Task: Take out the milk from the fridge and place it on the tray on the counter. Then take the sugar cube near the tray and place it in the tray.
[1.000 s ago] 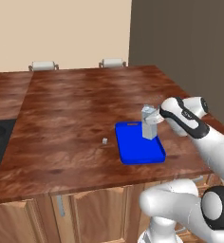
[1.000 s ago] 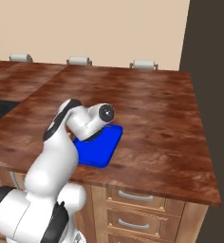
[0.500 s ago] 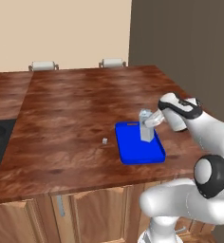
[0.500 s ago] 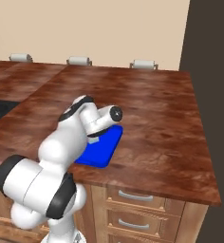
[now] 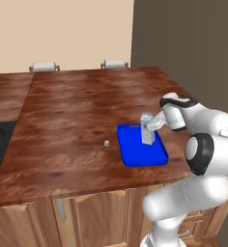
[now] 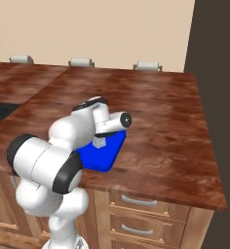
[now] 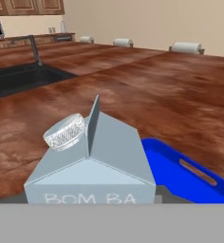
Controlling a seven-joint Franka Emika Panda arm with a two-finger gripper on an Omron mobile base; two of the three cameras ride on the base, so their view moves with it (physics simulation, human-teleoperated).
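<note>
So the milk (image 5: pixel 147 130) is held upright above the blue tray (image 5: pixel 135 157) near the front edge of the wooden surface (image 5: pixel 77 111). The end effector (image 5: pixel 153 123) is clamped around the carton's top. Sugar cube (image 5: pixel 106 143) sits just left of the tray, not touching it.

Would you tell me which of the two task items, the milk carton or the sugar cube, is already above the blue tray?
The milk carton is held upright above the blue tray; the sugar cube sits on the counter beside it.
</note>
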